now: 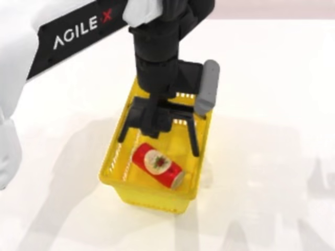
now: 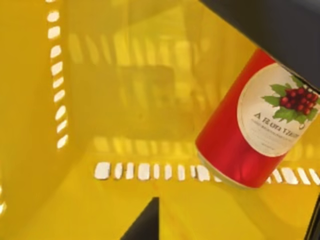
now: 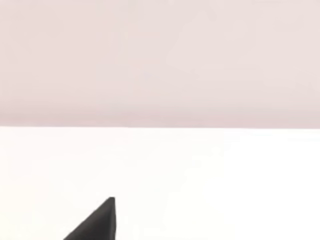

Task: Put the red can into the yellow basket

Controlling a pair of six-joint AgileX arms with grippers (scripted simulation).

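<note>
- Lying on its side inside the yellow basket (image 1: 116, 157): red can (image 1: 157, 165), label up.
- Left gripper (image 1: 158, 142): over the basket, fingers spread wide, can just below and clear of both fingers.
- Right arm: out of the top view, fingers cannot be judged.

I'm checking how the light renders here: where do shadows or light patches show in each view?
Top view: soft grey arm shadows spread over the table around the basket, where the can lies below the open left gripper. Left wrist view: bright slots in the basket wall, a dim shadow on its floor. Right wrist view: plain, no shadows.
</note>
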